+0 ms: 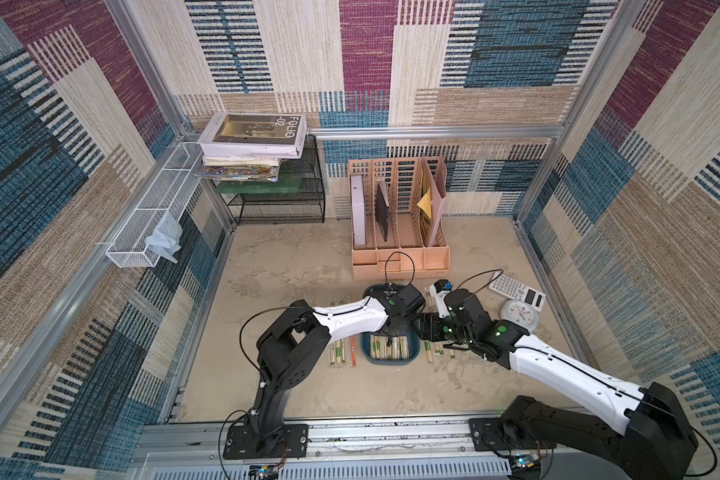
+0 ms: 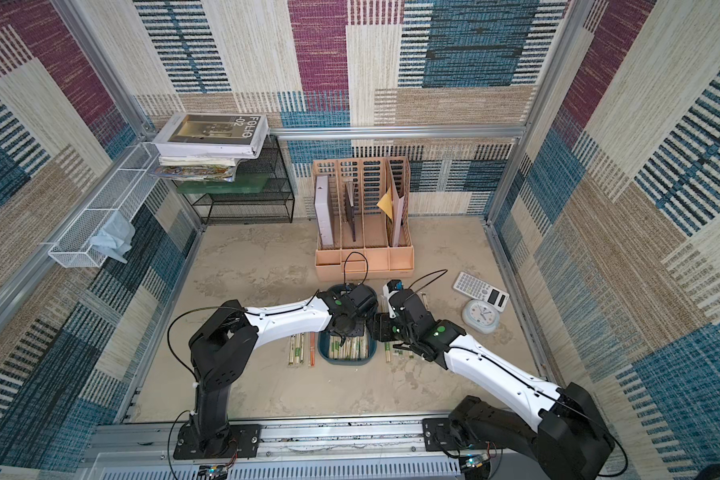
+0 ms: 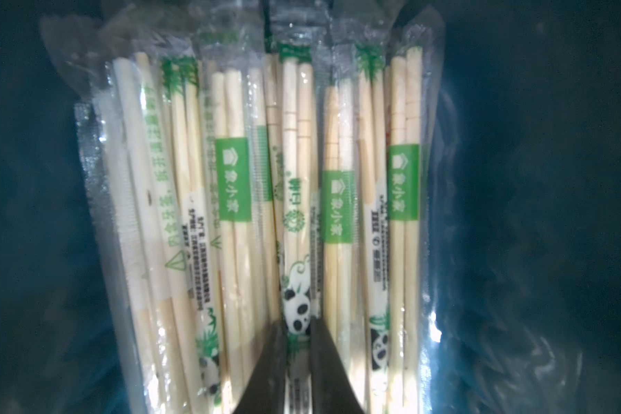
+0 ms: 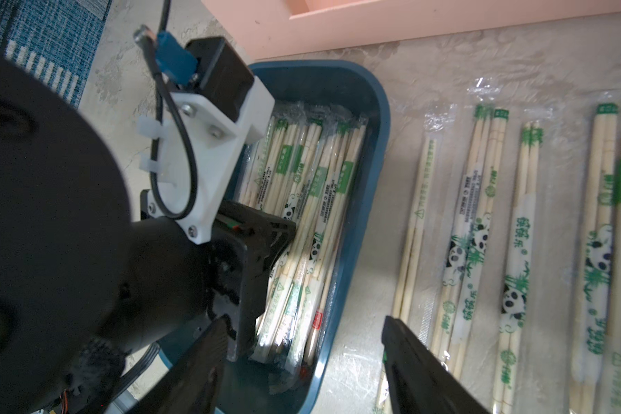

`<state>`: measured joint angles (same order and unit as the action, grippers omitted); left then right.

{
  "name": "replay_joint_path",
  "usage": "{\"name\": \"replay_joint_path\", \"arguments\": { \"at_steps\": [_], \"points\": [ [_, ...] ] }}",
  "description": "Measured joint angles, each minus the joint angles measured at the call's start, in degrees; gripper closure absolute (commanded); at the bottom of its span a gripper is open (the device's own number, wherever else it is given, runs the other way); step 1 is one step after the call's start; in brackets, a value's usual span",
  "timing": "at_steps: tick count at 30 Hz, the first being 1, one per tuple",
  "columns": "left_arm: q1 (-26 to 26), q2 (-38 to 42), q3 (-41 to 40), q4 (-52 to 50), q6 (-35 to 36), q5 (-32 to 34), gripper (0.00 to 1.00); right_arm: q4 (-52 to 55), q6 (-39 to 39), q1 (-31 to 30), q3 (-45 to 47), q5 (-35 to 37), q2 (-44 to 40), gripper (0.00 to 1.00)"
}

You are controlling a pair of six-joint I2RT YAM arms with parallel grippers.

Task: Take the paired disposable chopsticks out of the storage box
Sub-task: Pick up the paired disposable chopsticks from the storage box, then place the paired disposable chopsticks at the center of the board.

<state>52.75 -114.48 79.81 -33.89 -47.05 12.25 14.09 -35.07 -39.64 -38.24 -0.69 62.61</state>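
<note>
**Location.** The storage box (image 1: 389, 362) sits on the counter (image 1: 308, 270) in the lower middle of the frame in both top views, just below the peach file organizer (image 1: 400, 257). Chopstick pairs (image 3: 230, 179) fill it, lying side by side lengthwise. Loose pairs (image 4: 481, 233) lie on the counter on either side of the box.

**Handling (judgement).** Each pair is probably light and stiff along its length, but thin enough to snap if levered. The clear wrapper looks slick and crinkly, so a pair could slide through the grip. Packed neighbours may also drag up with it. Take hold across the narrow width, on the sticks themselves and not on the empty film at the ends. A hold near mid-length would limit tilting.

**Left gripper.** In the left wrist view the left gripper (image 3: 299, 322) is down inside the box, at the lower middle of the frame. Its fingers (image 3: 266, 358) are drawn close together and pinch one panda-print pair (image 3: 296, 215) across its width. Neighbouring pairs lie right beside the fingers. How far along the pair the hold sits cannot be told.

**Right gripper.** The right gripper (image 4: 303, 320) is spread wide and holds nothing. At the bottom of the right wrist frame, one finger shows in front of the box and the other in front of the loose pairs.
</note>
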Motion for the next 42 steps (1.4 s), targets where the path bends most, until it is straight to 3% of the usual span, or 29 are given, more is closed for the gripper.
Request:
{"name": "replay_joint_path", "arguments": {
  "at_steps": [8, 28, 42],
  "points": [
    [0.0, 2.1, 0.1, -0.7, 0.6, -0.1, 0.94, 0.1, 0.2, 0.1, 0.0, 0.0, -0.1, 0.29],
    [-0.3, 11.7, -1.1, -2.8, 3.2, 3.0, 0.94, 0.4, 0.2, 0.0, -0.8, -0.7, 0.1, 0.28],
    [-7.0, 28.8, -17.2, -4.3, 5.5, 9.1, 0.95, 0.5, 0.2, -3.5, -4.0, -0.8, 3.2, 0.28]
  ]
}}
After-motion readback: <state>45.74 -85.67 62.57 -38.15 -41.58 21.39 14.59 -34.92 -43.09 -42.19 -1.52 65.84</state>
